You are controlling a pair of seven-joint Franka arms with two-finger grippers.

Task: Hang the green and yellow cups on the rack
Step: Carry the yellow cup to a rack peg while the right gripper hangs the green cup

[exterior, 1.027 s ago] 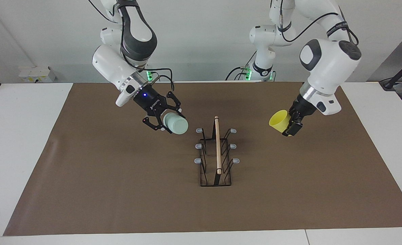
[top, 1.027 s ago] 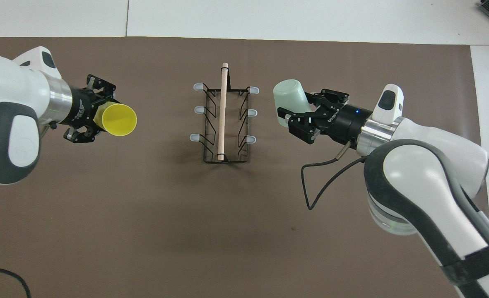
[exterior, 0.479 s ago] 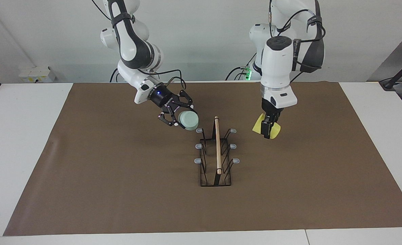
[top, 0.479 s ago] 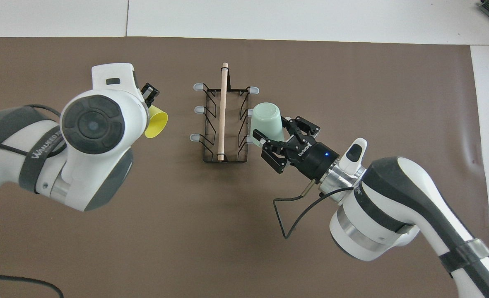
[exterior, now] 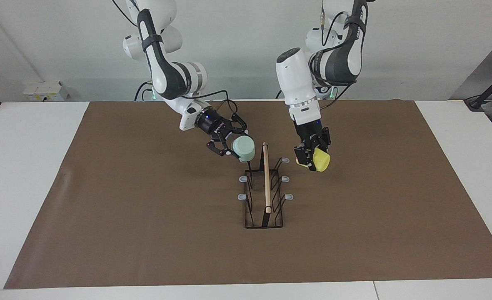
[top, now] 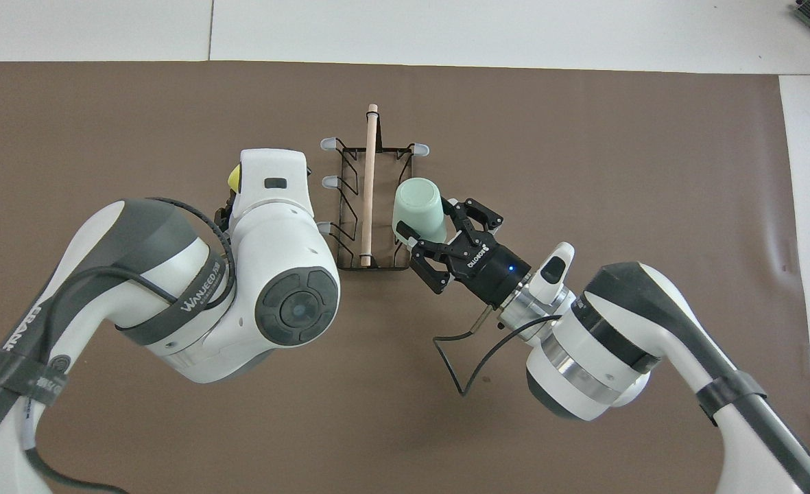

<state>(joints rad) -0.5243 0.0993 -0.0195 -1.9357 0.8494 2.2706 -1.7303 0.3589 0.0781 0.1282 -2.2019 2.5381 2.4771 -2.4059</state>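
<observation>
I have the right gripper (exterior: 232,151) clenched on the green cup (exterior: 243,149) at a prong of the rack (exterior: 265,191) and the left gripper (exterior: 311,157) gripping the yellow cup (exterior: 321,161) just beside it, neither hung yet.

Pale mint green cup (exterior: 243,148). Lemon yellow cup (exterior: 320,160). Black wire rack (exterior: 264,191) topped with light wooden rod (exterior: 266,177), grey prong tips. Plain brown mat (exterior: 146,216) over white table (exterior: 25,166).
</observation>
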